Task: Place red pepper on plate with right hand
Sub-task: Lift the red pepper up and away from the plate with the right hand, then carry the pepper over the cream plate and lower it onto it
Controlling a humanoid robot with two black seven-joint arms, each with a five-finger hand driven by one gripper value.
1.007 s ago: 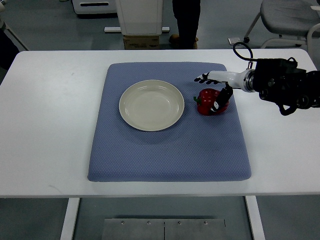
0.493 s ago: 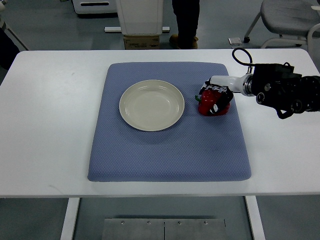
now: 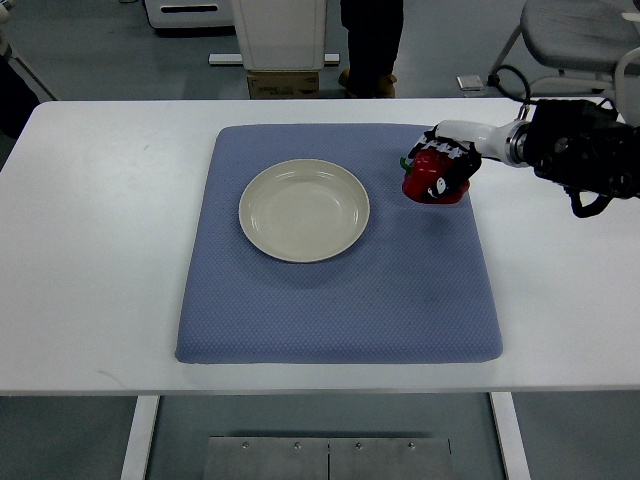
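Note:
The red pepper (image 3: 432, 182) with a green stem is held above the right part of the blue mat, and my right hand (image 3: 441, 166) is shut on it from above, fingers wrapped over its top. The right arm reaches in from the picture's right edge. A cream plate (image 3: 304, 210) rests in the mat's upper middle, well to the left of the pepper, with nothing on it. My left arm does not show.
The blue mat (image 3: 338, 300) lies on a white table (image 3: 100, 250). Beyond the far table edge stand a person's legs (image 3: 371, 40), a cardboard box (image 3: 284, 82) and a chair (image 3: 580, 35) at the upper right.
My right hand closed over the pepper and has lifted it slightly up and back from where it lay on the mat. The plate has not moved.

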